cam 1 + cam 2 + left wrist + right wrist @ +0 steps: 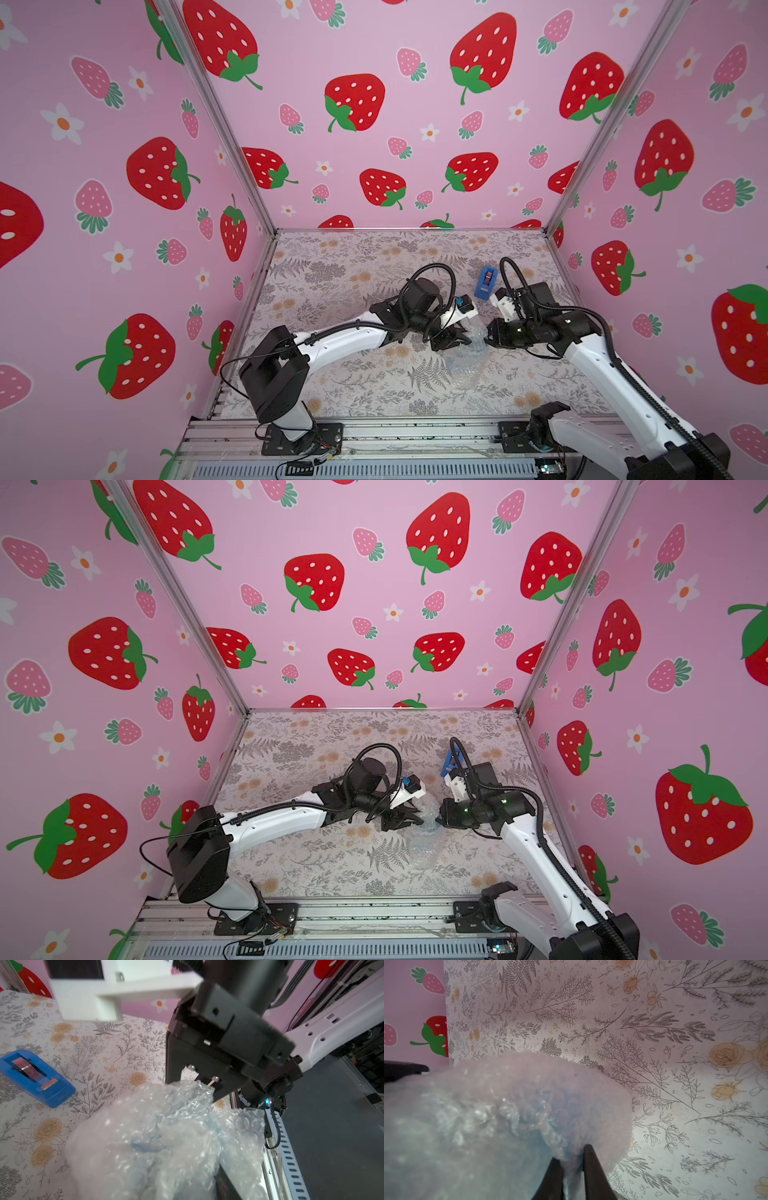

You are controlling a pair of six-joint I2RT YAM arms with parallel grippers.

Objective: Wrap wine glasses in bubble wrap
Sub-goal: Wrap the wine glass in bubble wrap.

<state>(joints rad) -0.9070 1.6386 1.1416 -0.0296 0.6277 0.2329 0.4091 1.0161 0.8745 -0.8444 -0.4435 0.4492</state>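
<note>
Your bubble wrap lies bunched on the floral worktop, right of centre. In both top views it sits directly between the two grippers. The goblet is inside that bundle. It shows only as a pale blue patch through the film, and you cannot tell whether it stands upright or lies on its side. A looser tail of the wrap runs from the bundle toward the front edge of the worktop.

Right gripper: the two dark fingers stand narrow, with a fold of the wrap pinched between them. The left wrist view shows the same from the opposite side, where the film rises to the tips of that gripper. This hold is on the far end of the bundle, the end away from the front edge.

Left gripper: it meets the same end of the bundle from the opposite side, facing the right gripper across the wrap. In both top views its fingers appear somewhat parted, but the film hides their tips. You cannot tell whether they grip the wrap or only lie against it. The left wrist view does not settle this, since the wrap fills its lower half.

Tape dispenser: blue, with a roll of tape seated in it. It stands on the worktop beyond the bundle, toward the back wall. It is clear of the wrap and sits near the right arm's wrist.
</note>
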